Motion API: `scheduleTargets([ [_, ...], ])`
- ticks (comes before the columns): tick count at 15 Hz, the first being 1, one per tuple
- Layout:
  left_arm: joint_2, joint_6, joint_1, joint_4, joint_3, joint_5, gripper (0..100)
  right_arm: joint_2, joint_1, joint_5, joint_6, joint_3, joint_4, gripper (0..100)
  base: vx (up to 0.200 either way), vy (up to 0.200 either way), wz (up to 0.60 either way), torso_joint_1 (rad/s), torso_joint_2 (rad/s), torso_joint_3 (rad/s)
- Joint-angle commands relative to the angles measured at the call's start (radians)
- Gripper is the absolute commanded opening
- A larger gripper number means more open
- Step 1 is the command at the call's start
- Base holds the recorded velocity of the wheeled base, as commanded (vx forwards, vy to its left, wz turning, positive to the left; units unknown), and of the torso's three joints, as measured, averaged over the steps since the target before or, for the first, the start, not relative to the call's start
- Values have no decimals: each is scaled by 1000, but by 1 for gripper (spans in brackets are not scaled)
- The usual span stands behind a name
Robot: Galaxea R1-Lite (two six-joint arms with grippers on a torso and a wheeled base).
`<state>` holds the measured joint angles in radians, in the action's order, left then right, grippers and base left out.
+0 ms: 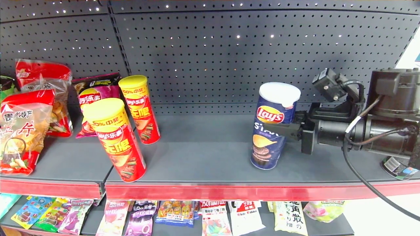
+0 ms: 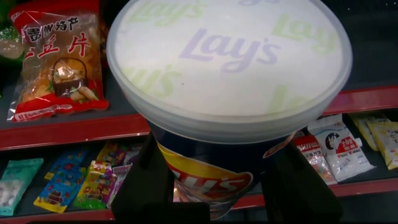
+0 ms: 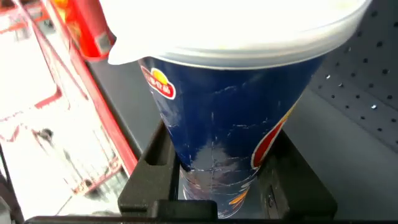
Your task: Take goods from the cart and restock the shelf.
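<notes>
A blue chips can (image 1: 275, 124) with a white lid stands slightly tilted on the grey shelf (image 1: 213, 154), right of centre. My right gripper (image 1: 283, 128) comes in from the right and is shut on its middle; the wrist view shows this can (image 3: 230, 118) between the dark fingers (image 3: 152, 171). Whether its base touches the shelf I cannot tell. My left gripper (image 2: 214, 186) is shut on a second blue can (image 2: 217, 168) with a white lid (image 2: 230, 56), held out in front of the shelves.
Two red cans with yellow lids (image 1: 115, 139) (image 1: 139, 109) stand on the left of the shelf, with snack bags (image 1: 19, 131) beyond them. The shelf's front lip is red (image 1: 229, 191). The lower shelf holds several candy packets (image 1: 177, 213). A red wire cart (image 3: 56, 124) stands beside the shelf.
</notes>
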<state>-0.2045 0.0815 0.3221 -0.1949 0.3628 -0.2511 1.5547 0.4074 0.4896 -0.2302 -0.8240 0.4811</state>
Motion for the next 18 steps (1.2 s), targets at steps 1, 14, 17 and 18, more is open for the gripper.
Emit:
scheduleTargets([
  [1, -1, 0, 0, 0, 1, -1, 0, 12, -19, 55, -51, 36, 1, 0, 0, 0, 0, 0, 0, 0],
  [14, -4, 0, 0, 0, 2, -1, 0, 58, -16, 216, -77, 40, -1, 0, 0, 0, 0, 0, 0, 0],
  [17, -6, 0, 0, 0, 4, -1, 0, 70, -18, 216, -77, 34, 1, 0, 0, 0, 0, 0, 0, 0],
  [18, -6, 0, 0, 0, 4, -1, 0, 70, -18, 216, -77, 34, 1, 0, 0, 0, 0, 0, 0, 0],
])
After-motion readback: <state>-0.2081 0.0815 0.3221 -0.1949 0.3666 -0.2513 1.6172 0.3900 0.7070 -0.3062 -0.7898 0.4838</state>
